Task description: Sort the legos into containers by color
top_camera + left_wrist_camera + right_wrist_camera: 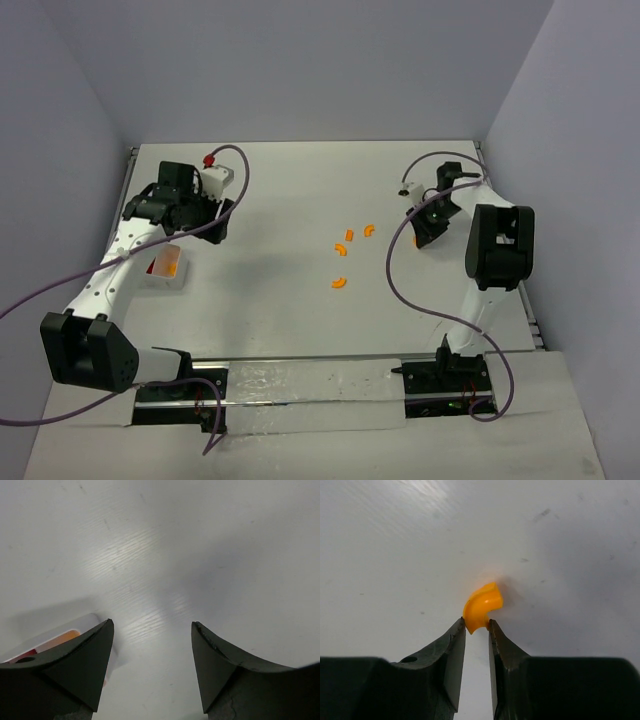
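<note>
My right gripper (476, 625) is shut on an orange curved lego (482, 605), pinched at the fingertips just above the table. In the top view this gripper (424, 236) is at the right, and the held piece is mostly hidden under it. Several orange half-rings (349, 237) lie loose at the table's middle, one lower down (339, 282). My left gripper (152, 625) is open and empty over bare table. In the top view it (219, 222) is at the far left, right of and behind the white tray (180, 279). The tray holds red and orange pieces. Its corner shows in the left wrist view (89, 620).
Purple cables loop from both arms over the table (392, 280). Grey walls close the back and sides. The right table edge (528, 300) runs close to the right arm.
</note>
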Motion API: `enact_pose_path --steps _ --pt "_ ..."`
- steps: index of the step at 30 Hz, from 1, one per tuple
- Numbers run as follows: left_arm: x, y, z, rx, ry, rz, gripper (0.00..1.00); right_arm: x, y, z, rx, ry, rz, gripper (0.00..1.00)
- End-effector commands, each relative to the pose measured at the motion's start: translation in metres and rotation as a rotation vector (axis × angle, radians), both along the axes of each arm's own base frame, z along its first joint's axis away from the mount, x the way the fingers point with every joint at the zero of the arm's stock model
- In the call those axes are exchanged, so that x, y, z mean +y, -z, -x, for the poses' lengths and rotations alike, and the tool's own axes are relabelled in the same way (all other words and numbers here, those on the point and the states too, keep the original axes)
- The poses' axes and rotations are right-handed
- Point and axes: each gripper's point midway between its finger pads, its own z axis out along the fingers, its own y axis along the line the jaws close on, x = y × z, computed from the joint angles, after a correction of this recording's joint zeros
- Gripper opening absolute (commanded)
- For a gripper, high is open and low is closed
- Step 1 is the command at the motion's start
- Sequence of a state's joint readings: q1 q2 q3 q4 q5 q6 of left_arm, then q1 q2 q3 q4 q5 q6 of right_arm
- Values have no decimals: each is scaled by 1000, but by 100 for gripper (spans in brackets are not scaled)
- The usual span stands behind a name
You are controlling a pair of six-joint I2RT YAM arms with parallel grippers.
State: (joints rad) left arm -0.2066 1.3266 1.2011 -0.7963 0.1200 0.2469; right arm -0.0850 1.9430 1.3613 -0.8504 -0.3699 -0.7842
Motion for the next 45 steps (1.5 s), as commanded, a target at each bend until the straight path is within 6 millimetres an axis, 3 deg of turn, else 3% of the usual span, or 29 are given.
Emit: enact_pose_path --steps 1,4,6,7,10,11,13,18,27,34,40,45 --pt "-51 -38 2 13 -45 395 83 67 -71 2 -177 -161 -148 7" --pt "-73 -46 14 80 -43 587 99 119 -100 12 -232 -261 -227 7" --pt "-96 -56 26 152 -10 753 99 163 -130 22 -281 -317 -320 7" --pt "-100 -50 31 192 -10 792 99 193 -140 30 -305 -383 -358 7" --pt "-112 -56 36 274 8 930 99 248 -169 49 -329 -456 -463 6" --pt "-115 -62 36 281 17 963 99 254 -175 46 -340 -447 -481 6" --pt "-120 -69 37 317 14 1050 95 292 -191 64 -347 -504 -534 6" --pt "-128 -89 34 295 -2 1159 85 332 -209 80 -345 -533 -596 5" --pt "-148 -76 41 382 -2 1168 76 357 -217 86 -361 -535 -609 4" --pt "-156 -79 39 374 6 1164 69 363 -221 81 -351 -488 -621 3" --pt "-162 -73 37 381 -12 1139 57 366 -227 83 -350 -488 -644 3" --pt "-162 -67 34 388 -37 1119 53 367 -231 85 -353 -491 -652 3"
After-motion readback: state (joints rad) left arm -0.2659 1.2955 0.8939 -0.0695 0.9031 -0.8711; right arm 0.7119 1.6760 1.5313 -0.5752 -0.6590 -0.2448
